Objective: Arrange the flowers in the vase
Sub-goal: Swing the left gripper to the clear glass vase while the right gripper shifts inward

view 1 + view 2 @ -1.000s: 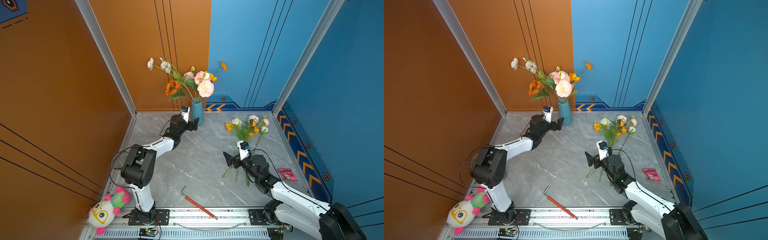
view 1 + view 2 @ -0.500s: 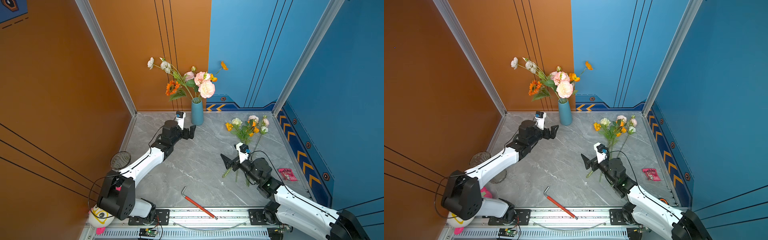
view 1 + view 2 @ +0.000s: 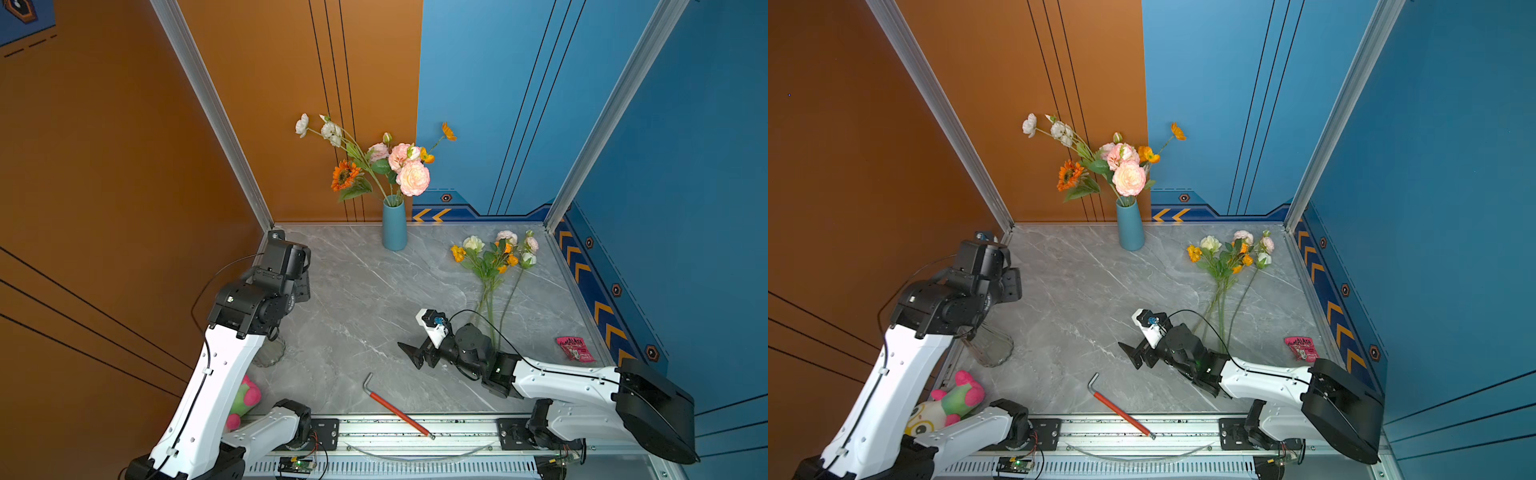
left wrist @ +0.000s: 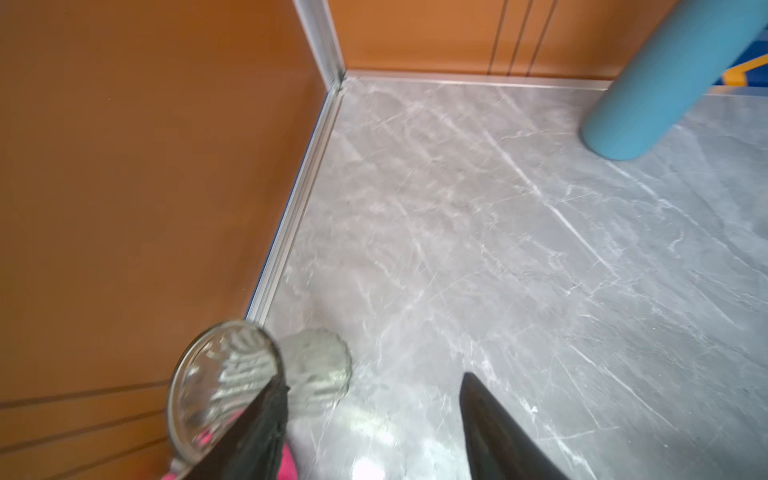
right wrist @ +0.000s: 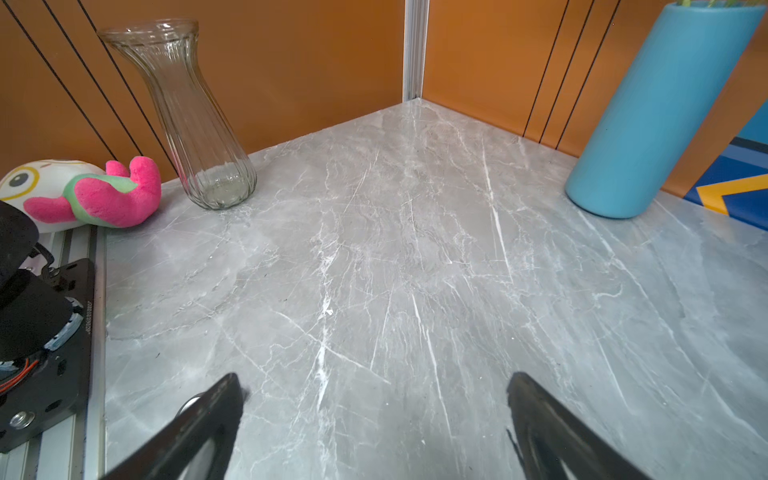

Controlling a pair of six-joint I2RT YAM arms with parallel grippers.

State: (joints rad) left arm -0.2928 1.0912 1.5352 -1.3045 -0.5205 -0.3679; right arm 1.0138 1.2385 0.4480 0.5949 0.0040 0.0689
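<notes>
Your loose flowers (image 3: pixel 490 266) lie flat on the bench (image 3: pixel 365 299) near the right wall, blooms at the far end. Their stems run back until the right arm's wrist hides the cut ends. The right tool (image 3: pixel 415 355) points away from them, low over bare bench, fingers spread wide with nothing between. More flowers stand in the blue vase (image 3: pixel 394 226) at the back wall, well apart from both tools. Your left tool (image 4: pixel 374 382) is spread too, gripping nothing. One finger (image 4: pixel 257 424) overlaps the glass vase (image 4: pixel 224 374) rim, and the blur keeps you from telling whether they touch. In the top left view the left arm covers most of that vase. Only the right wrist view shows it whole, upright beside the plush toy (image 5: pixel 83 191).
</notes>
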